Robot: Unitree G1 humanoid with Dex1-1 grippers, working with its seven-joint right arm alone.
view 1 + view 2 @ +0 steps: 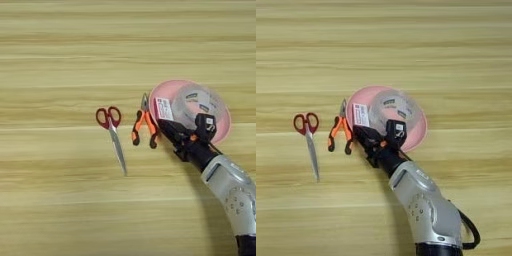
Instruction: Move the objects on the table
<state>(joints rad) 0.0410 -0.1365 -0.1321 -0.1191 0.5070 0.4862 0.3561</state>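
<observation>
Near edge: the silver forearm (423, 207) rises from the bottom right of the surface (60, 210) and slants up and left toward the plate. At its tip the claw (186, 129) lies over the plate's near rim; its two black fingers are nearly together, the left finger (167, 129) reaching to the plate's left edge just below the box, the wrist camera's black housing over the near part of the tape roll. Whether either finger touches anything cannot be told.

Middle: the round pink plate (222, 131) holds the clear tape roll (197, 102), which fills most of it, and the small pink-and-white box (164, 108), which sits on the left rim. The pliers (144, 125) lie just left of the plate, orange-and-black handles toward the viewer, jaws pointing away, close to the left finger. Red-handled scissors (113, 135) lie further left, apart from the pliers, blades pointing toward the near edge.

Far: bare striped wood extends broadly beyond the plate and to the left of the scissors
</observation>
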